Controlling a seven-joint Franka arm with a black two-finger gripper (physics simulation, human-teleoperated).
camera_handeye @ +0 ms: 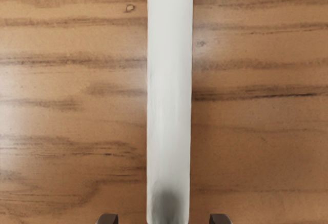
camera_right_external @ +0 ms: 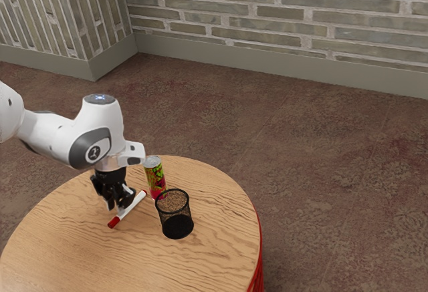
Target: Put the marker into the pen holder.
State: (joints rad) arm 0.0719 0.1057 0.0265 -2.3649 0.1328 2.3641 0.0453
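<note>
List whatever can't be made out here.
- Marker: both ends, cut off by the wrist view's upper and lower edges.
- Gripper: mostly cut off, wrist view's lower edge.
- Can: lettering too small, exterior view.
- Arm: base cut off, exterior view's left edge.

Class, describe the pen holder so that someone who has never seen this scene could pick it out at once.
Find the round wooden table. On it stands the pen holder, a black mesh cup with an open top. Unlike the colorful can beside it, it is see-through, and unlike the red-and-white marker, it stands upright.
</note>
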